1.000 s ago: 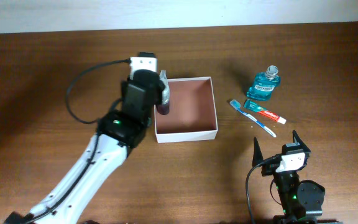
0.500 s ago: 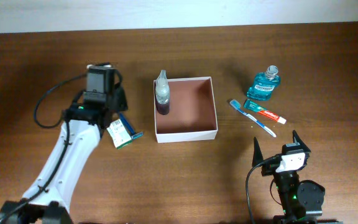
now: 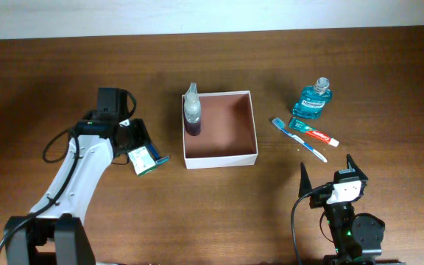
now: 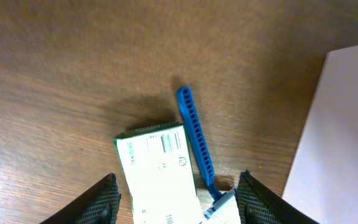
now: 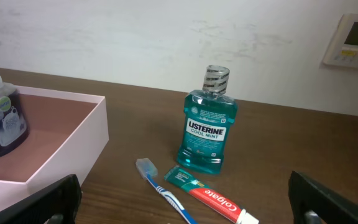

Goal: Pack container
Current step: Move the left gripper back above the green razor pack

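Our left end effector (image 4: 176,186) hovers spread over the carton (image 4: 157,171) near the container (image 3: 221,157). We judge closing comes next; the right end effector (image 3: 325,166) idles wide.

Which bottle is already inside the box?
The dark-liquid bottle, which stands inside the box against its left wall. The teal mouthwash stands outside the box, to its right.

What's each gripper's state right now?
Left gripper: open, over the carton, holding nothing.
Right gripper: open, empty.
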Robot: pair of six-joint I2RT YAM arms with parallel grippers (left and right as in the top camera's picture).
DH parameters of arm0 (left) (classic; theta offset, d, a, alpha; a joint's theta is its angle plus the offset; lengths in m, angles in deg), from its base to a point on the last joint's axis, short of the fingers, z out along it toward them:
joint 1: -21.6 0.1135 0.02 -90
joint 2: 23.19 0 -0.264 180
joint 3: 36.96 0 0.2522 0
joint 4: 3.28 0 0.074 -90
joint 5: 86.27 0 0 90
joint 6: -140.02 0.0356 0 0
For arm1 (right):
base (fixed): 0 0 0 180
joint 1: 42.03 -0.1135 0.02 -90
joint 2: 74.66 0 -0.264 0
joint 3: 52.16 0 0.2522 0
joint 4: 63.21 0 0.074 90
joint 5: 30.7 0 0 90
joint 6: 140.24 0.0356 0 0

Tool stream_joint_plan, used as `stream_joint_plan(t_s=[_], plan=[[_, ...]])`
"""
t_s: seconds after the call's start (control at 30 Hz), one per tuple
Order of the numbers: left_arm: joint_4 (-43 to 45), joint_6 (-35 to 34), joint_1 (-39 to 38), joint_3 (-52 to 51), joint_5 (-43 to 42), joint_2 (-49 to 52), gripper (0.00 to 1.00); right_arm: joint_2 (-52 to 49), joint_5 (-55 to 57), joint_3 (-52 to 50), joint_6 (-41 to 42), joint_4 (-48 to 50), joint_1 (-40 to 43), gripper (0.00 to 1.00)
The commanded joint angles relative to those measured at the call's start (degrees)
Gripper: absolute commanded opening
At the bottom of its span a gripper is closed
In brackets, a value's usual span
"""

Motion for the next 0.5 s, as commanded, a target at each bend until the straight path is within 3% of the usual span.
stream_joint_plan(t_s=[0.0, 0.03, 0.07, 0.23, 0.47], plan=[[1.27, -2.51, -0.24, -0.57, -0.11, 0.59, 0.73, 0.37, 0.11, -0.31, 0.48, -0.26, -0.35, 0.99], [1.75, -2.51, -0.24, -0.57, 0.81, 0.59, 0.82, 0.37, 0.11, -0.31, 0.48, -0.26, -0.35, 0.99], [2.38, -2.49, -0.24, -0.57, 3.52, 0.59, 0.98, 0.37, 0.11, -0.31, 0.48, -0.24, -0.35, 0.98], [2.32, -2.49, -0.22, -0.57, 10.80, 0.59, 0.99, 0.37, 0.11, -0.31, 0.48, -0.26, -0.35, 0.99], [2.27, -2.51, -0.24, -0.57, 11.45, 0.59, 0.99, 0.37, 0.11, -0.31, 0.48, -0.24, -0.35, 0.98]])
